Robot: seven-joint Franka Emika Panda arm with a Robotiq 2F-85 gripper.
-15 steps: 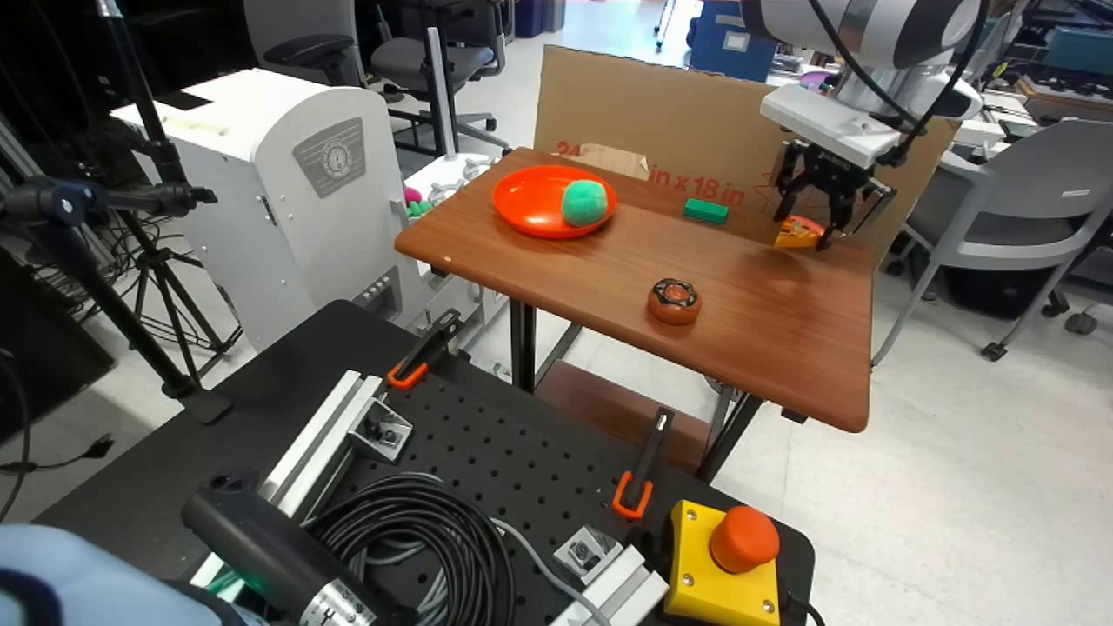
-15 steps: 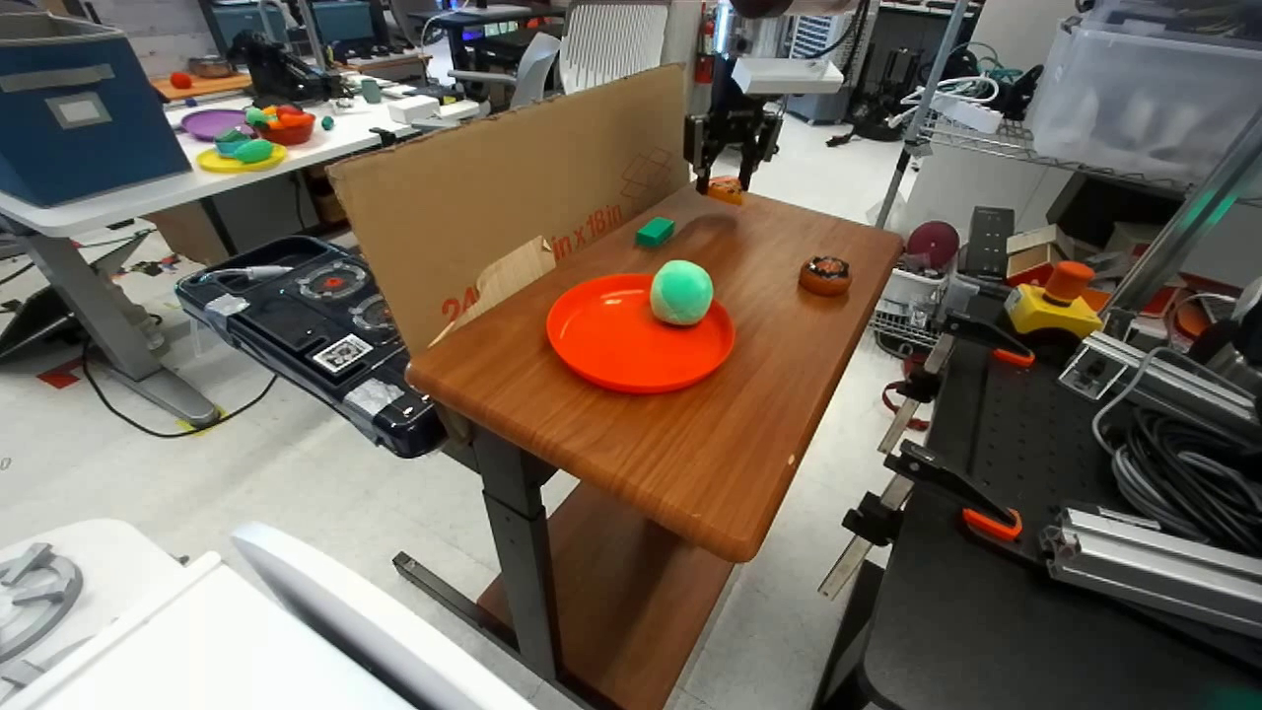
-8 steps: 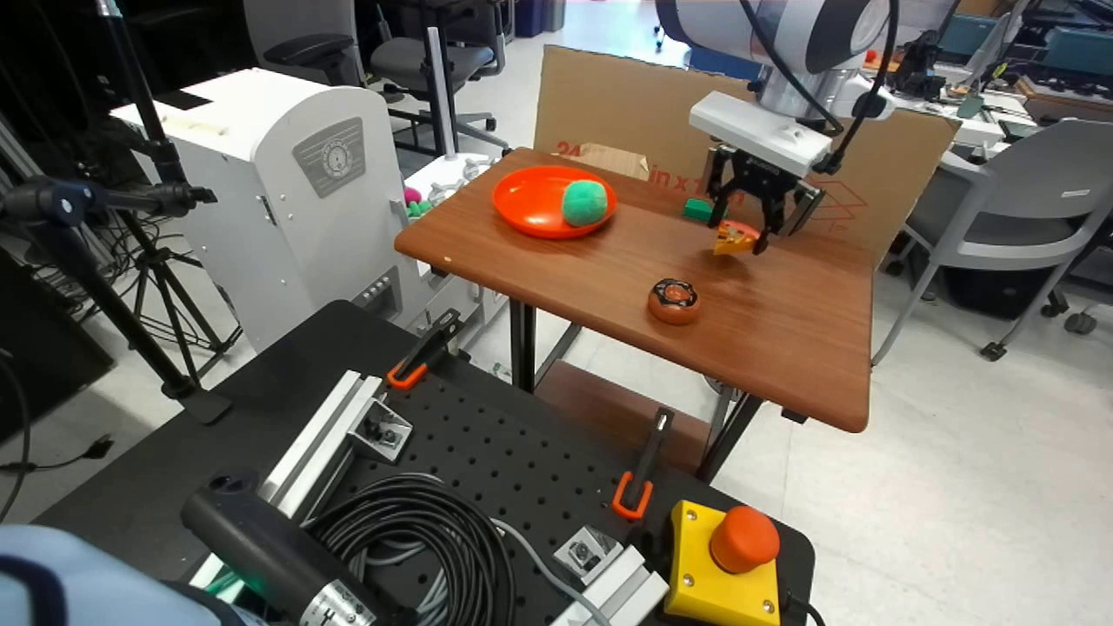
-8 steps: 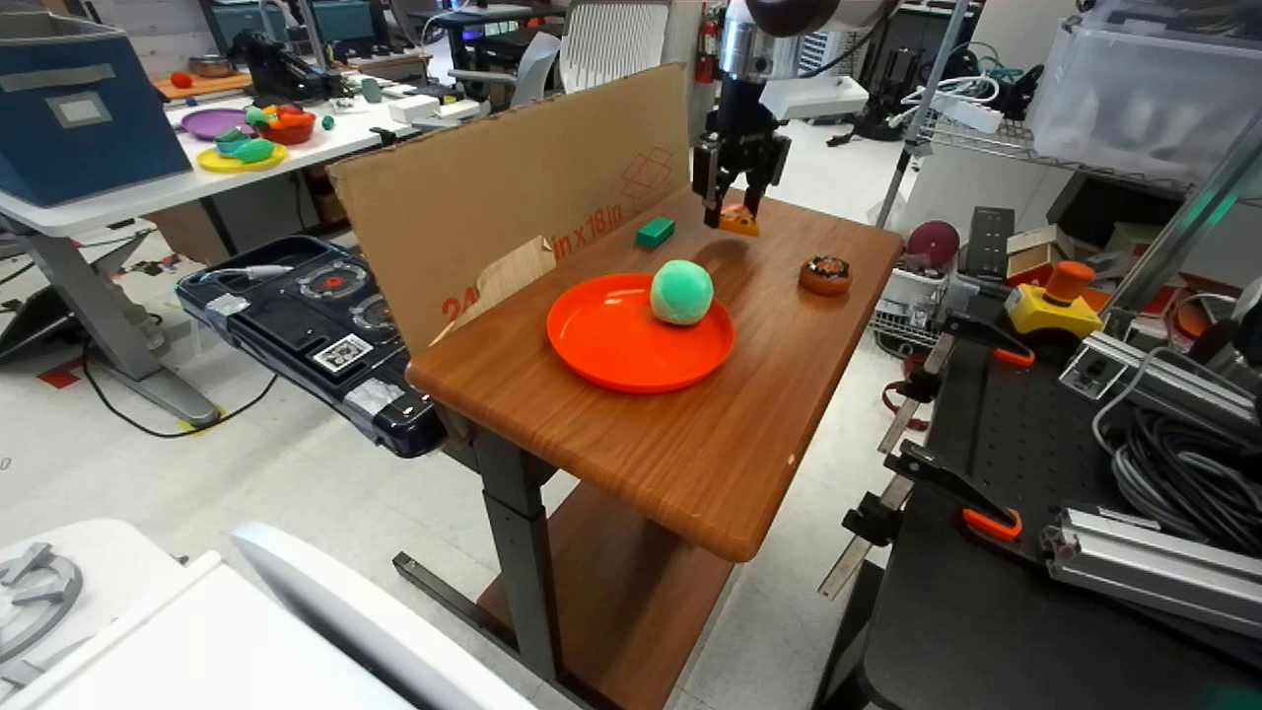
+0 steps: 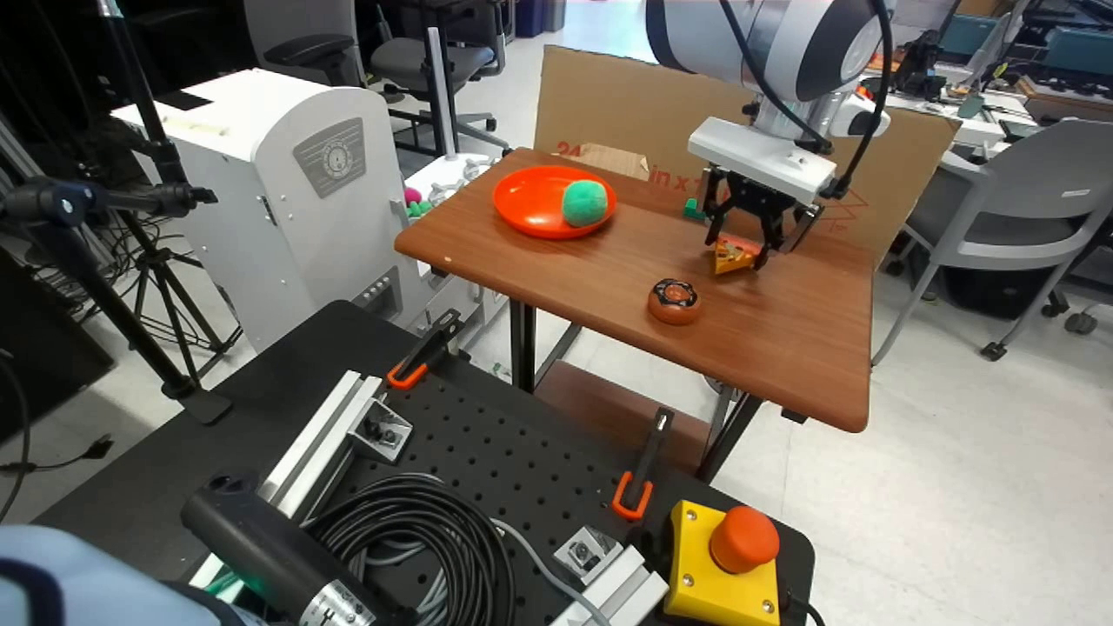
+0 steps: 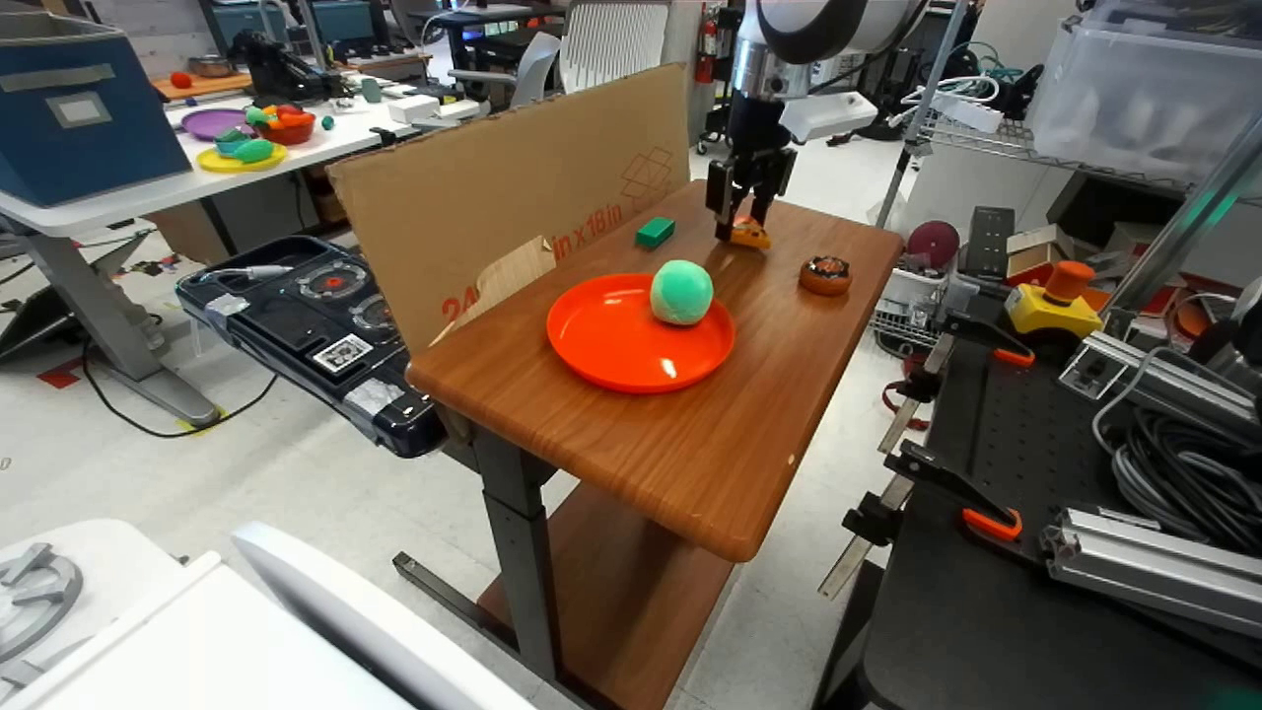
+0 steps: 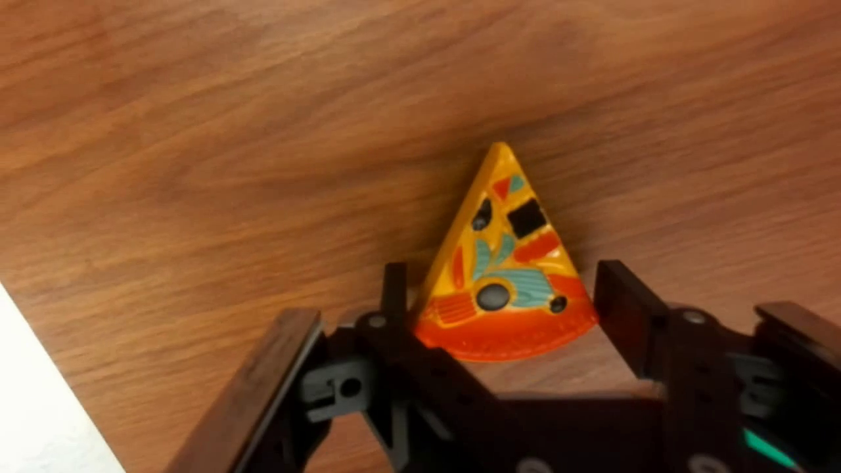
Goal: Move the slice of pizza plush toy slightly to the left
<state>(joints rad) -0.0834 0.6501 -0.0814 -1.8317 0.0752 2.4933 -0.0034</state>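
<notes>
The slice of pizza plush toy [image 5: 733, 258] is a small yellow-orange wedge with a red-orange crust. It also shows in another exterior view [image 6: 752, 236] and in the wrist view [image 7: 504, 256], where its tip points up the picture. My gripper [image 5: 737, 249] is shut on the wide crust end. In the wrist view the gripper [image 7: 501, 289] has one finger at each crust corner. The toy is at or just above the wooden tabletop [image 5: 783, 348]; I cannot tell whether it touches.
The small brown round object [image 5: 674, 302] stands near the toy. A green block [image 6: 655, 233] lies by the cardboard wall [image 6: 532, 187]. An orange plate [image 6: 611, 360] with a green ball [image 6: 681, 293] sits toward the table's far end from my arm.
My gripper has carried the toy a short way over the table, leftward in an exterior view, then lowered it close to the tabletop. The plate, ball, block and brown object have not moved.
</notes>
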